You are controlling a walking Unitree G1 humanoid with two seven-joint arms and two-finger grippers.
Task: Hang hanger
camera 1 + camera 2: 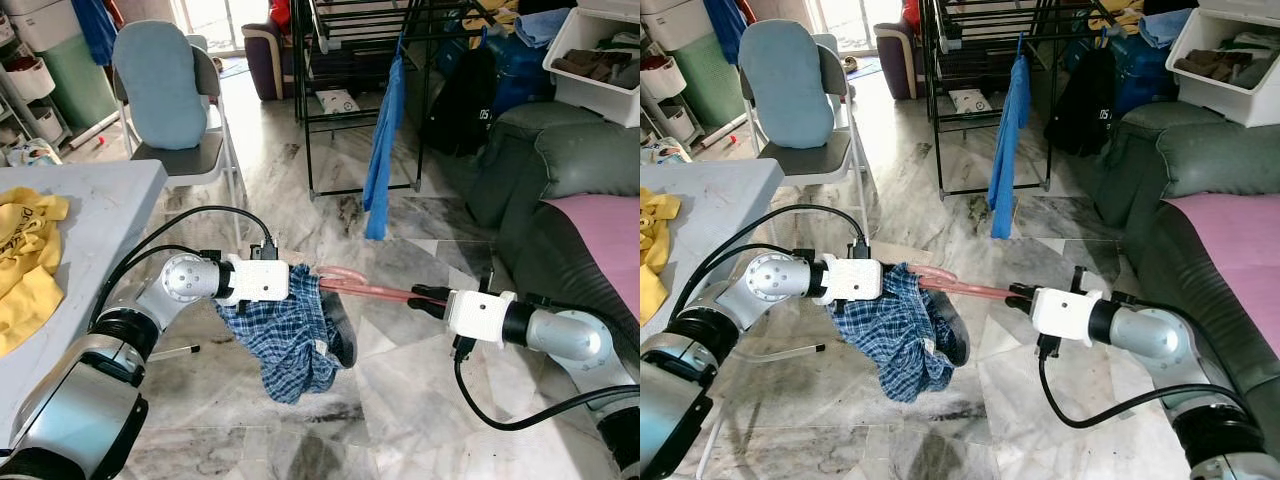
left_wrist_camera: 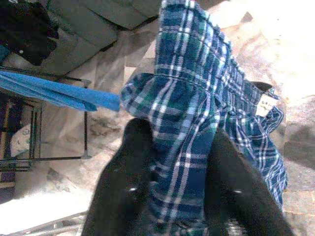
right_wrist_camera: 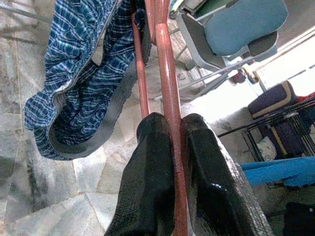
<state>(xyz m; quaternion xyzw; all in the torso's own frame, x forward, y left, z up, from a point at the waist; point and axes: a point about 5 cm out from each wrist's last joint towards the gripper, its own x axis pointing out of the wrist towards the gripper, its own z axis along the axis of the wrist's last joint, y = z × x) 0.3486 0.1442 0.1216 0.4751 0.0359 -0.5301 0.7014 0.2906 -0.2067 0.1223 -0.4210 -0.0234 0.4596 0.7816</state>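
A pink hanger (image 1: 365, 286) is held level above the marble floor between my two arms. My right gripper (image 1: 425, 297) is shut on one end of the hanger (image 3: 170, 118); its fingers (image 3: 147, 162) clamp the bar. Blue plaid shorts (image 1: 295, 340) droop from the other end. My left gripper (image 2: 177, 162) is shut on the waistband of the plaid shorts (image 2: 197, 98), near the hanger's far end. A black drying rack (image 1: 345, 60) stands ahead, with a blue cloth (image 1: 385, 150) dangling from it.
A grey table (image 1: 100, 215) with a yellow garment (image 1: 25, 260) is on my left. A chair with a light blue cushion (image 1: 160, 85) stands beyond it. A grey sofa (image 1: 560, 170) with a pink cover (image 1: 605, 235) lies on the right, with a white bin (image 1: 600, 55) behind.
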